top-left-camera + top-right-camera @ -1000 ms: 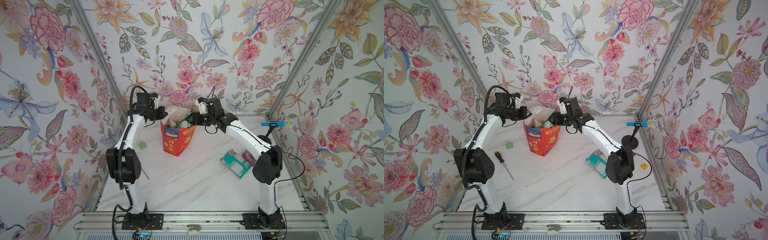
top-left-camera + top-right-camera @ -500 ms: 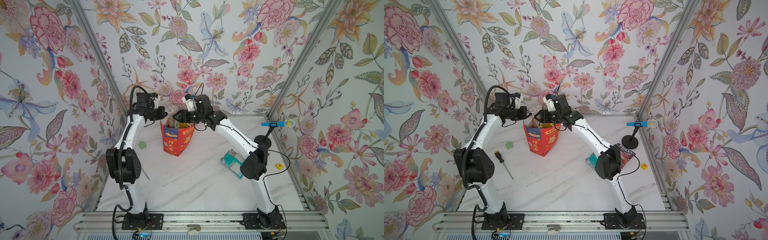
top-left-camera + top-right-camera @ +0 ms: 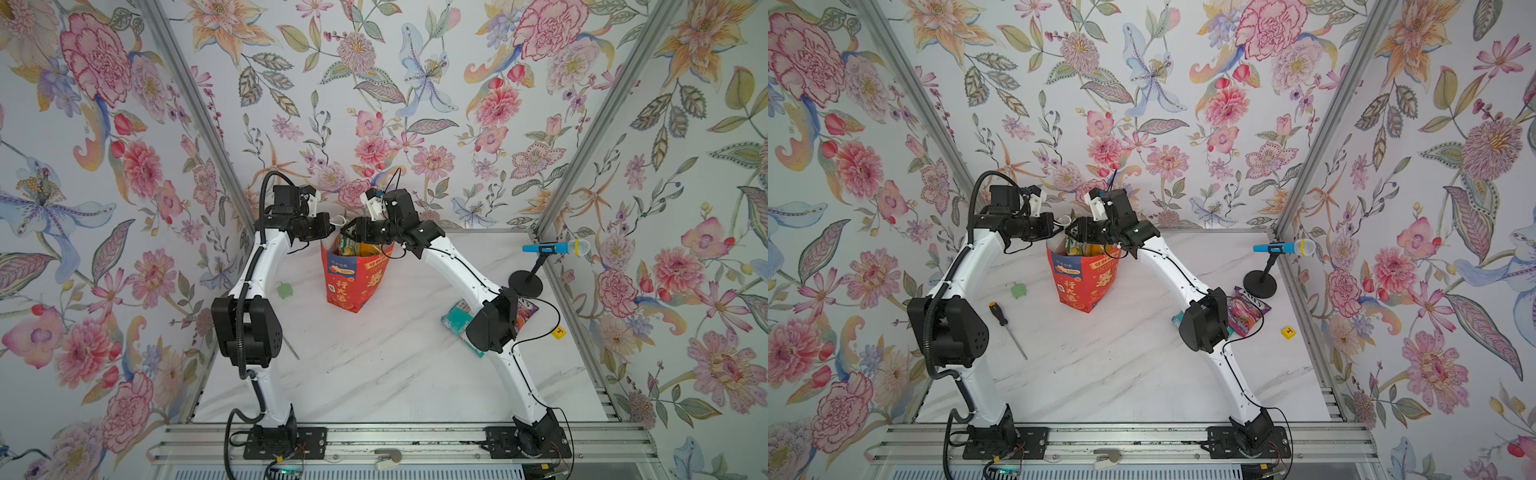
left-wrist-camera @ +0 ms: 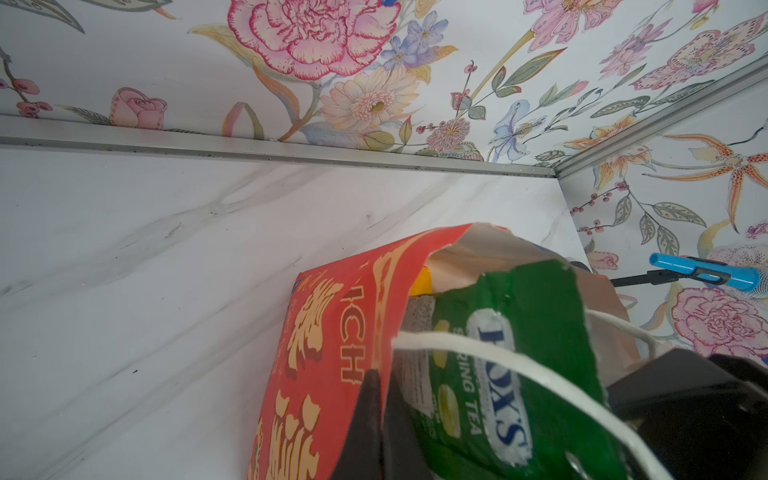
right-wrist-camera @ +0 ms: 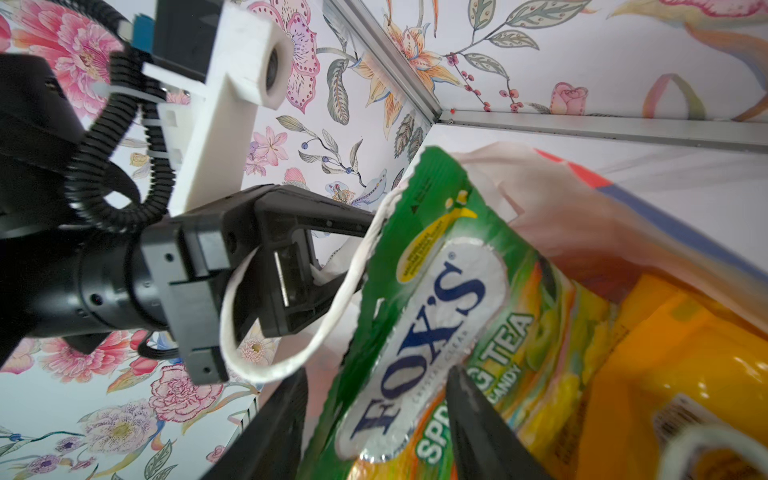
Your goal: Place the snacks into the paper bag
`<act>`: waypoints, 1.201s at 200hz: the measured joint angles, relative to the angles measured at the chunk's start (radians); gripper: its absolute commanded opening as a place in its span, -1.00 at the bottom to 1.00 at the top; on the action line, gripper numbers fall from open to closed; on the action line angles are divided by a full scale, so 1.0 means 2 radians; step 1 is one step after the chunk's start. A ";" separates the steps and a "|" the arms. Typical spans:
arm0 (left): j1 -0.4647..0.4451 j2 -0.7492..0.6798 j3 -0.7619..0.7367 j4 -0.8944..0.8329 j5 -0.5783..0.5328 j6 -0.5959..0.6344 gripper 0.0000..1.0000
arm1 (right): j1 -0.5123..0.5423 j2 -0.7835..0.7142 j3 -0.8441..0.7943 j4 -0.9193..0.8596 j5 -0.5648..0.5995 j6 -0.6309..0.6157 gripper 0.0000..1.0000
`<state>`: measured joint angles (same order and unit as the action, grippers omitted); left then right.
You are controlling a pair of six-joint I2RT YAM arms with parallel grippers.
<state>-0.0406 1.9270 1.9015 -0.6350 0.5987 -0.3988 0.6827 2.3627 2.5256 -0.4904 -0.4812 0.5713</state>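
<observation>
In both top views the paper bag [image 3: 353, 278] stands upright near the back edge of the counter [image 3: 374, 374], a little left of its middle, mouth up. The left claw [image 3: 333, 227] is at the bag's left rim and the right claw [image 3: 347, 233] is over the mouth. A green packet [image 3: 345, 247] sticks out of the mouth beside an orange packet [image 3: 368, 249]. A teal packet [image 3: 455, 318] and a purple packet [image 3: 1246, 309] lie flat near the right edge, partly hidden by the right arm. A small yellow cube [image 3: 1287, 332] sits just by that edge, and a blue microphone [image 3: 1281, 248] on a stand is at the back right corner. A green blob [image 3: 1018, 289] and a screwdriver [image 3: 1007, 324] lie toward the left edge. In the left wrist view the left claw is pressed together on the bag's red wall at the rim, with one finger [image 4: 368, 415] outside the wall. The white cord handle [image 4: 498, 365] crosses the green packet, which stands tilted in the mouth. In the right wrist view the right claw's fingers [image 5: 478, 415] stand on either side of the green packet's lower part, not gripping it, and the packet's upper end rises above the rim. The orange packet lies deeper in the bag, and the cord handle loops across the left claw.
</observation>
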 measured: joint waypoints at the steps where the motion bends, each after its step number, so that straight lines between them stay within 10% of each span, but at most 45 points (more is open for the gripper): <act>1: 0.000 0.000 0.000 0.000 0.000 0.000 -1.00 | 0.000 -0.002 -0.002 0.000 0.001 0.000 0.13; 108: 0.000 0.000 0.000 0.000 0.000 0.005 -1.00 | -0.130 -0.578 -0.695 0.063 0.127 0.024 0.16; 240: 0.000 0.002 0.000 0.004 0.002 0.006 -1.00 | -0.274 -0.767 -1.064 -0.014 0.153 0.148 0.23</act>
<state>-0.0406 1.9320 1.9015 -0.6273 0.6022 -0.3859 0.1352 0.8291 0.3977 -0.5186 -0.1749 0.8665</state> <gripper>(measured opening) 0.047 0.611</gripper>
